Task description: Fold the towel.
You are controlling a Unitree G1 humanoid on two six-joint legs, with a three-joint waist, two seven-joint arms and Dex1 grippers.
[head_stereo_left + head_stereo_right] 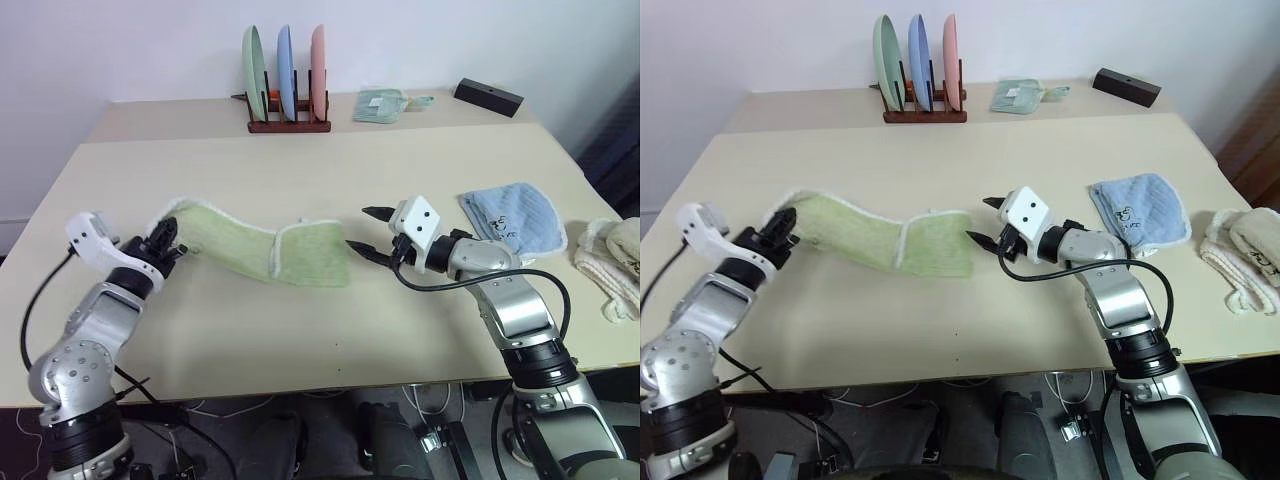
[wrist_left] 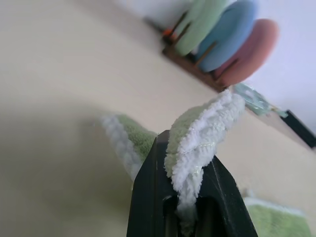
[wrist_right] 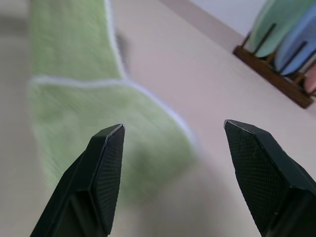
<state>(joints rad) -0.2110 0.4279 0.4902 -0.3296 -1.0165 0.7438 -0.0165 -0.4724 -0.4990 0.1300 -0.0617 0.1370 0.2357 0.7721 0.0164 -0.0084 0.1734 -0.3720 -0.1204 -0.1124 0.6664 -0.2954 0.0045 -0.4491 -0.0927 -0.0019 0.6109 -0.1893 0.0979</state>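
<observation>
The light green towel [image 1: 270, 250] with white edging stretches across the table's middle, its right part folded over on itself. My left gripper [image 1: 168, 240] is shut on the towel's left end and holds it a little above the table; the left wrist view shows the bunched white edge [image 2: 195, 148] pinched between the two black fingers. My right gripper [image 1: 368, 232] stands open just right of the towel's right edge, with nothing between its fingertips [image 3: 111, 163]. The towel [image 3: 98, 123] lies right in front of them.
A wooden rack [image 1: 288, 125] with three upright plates stands at the back. Beside it lie a small pale green item in clear plastic and a black box [image 1: 489, 96]. A light blue cloth [image 1: 515, 220] and a cream fluffy cloth [image 1: 615, 255] lie at the right.
</observation>
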